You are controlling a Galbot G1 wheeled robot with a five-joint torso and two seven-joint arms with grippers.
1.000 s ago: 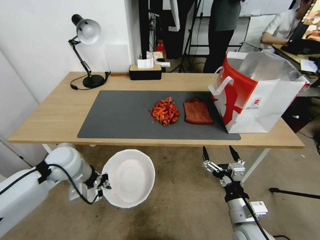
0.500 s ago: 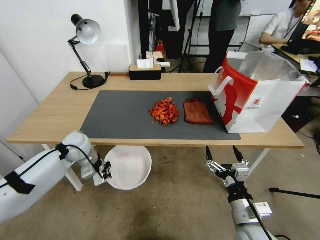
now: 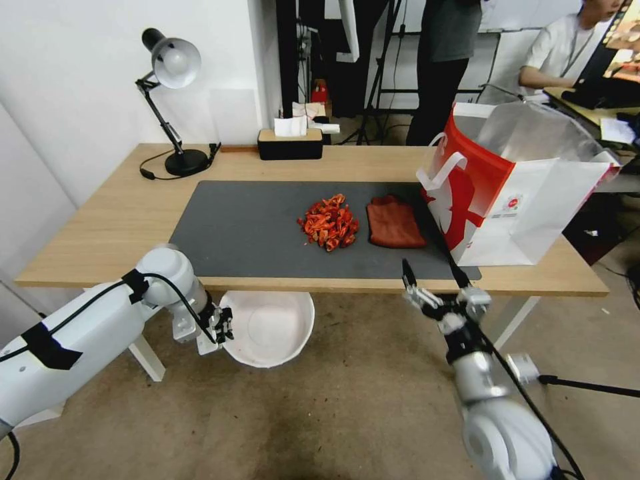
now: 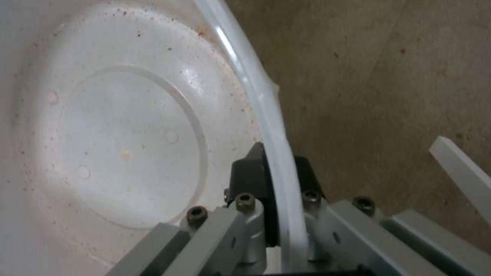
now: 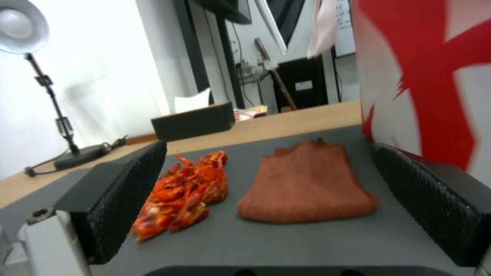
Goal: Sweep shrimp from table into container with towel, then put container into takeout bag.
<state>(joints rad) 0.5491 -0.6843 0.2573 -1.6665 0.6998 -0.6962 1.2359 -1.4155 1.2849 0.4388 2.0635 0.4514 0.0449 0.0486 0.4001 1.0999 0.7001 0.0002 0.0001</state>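
**Bowl held under the table edge, right gripper at the mat's front**

The left gripper (image 3: 223, 327) is clamped on the thin rim of the container (image 3: 270, 327), one finger inside the bowl and one outside, as the left wrist view shows (image 4: 274, 172). The white bowl hangs just below the near edge of the table (image 3: 100, 233), its far rim tucked under the tabletop and its mouth tilted up and toward the robot. Faint reddish specks dot its inner wall (image 4: 128, 126).

On the dark grey mat (image 3: 240, 227) the shrimp (image 3: 329, 223) lie in a heap, with the towel (image 3: 395, 225) just beside them on the robot's right, apart from them by a narrow strip of mat. The takeout bag (image 3: 513, 187) stands upright and open at the mat's right end, near the towel; whether it touches the cloth is hard to judge from here.

The right gripper (image 3: 433, 283) sits at the table's near edge, fingers spread wide and holding nothing. In the right wrist view its two black pads (image 5: 122, 191) frame the shrimp (image 5: 182, 193) and the towel (image 5: 307, 184), with the bag's red-and-white wall (image 5: 424, 76) behind.
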